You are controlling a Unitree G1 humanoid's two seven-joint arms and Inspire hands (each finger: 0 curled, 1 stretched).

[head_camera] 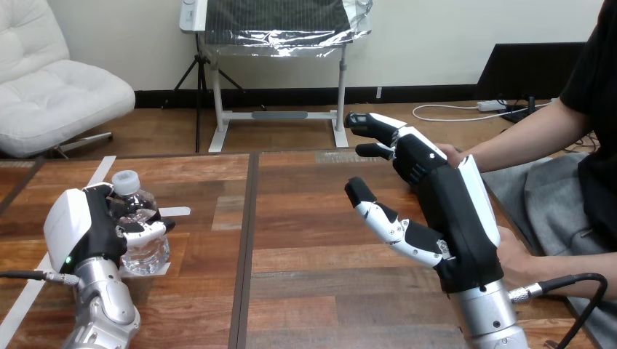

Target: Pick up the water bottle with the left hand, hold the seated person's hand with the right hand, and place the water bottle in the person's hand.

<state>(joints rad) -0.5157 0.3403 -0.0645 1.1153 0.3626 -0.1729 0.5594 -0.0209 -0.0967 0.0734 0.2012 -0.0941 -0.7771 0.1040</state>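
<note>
A clear water bottle (148, 253) with a white cap stands on the wooden table (305, 291) at the left. My left hand (76, 227) is wrapped round it, fingers curled behind it and thumb across its front. My right hand (444, 196) is raised over the table's right part, open, with fingers stretched away from me and the thumb out to the left. The person's hand (450, 152) reaches in from the right and shows just behind my right hand's back. I cannot tell whether the two touch.
The person sits at the table's right side, with a second forearm (525, 263) resting low beside my right wrist. White tape strips (100, 171) lie on the table's left part. A dark seam (247, 240) runs down the table between my hands.
</note>
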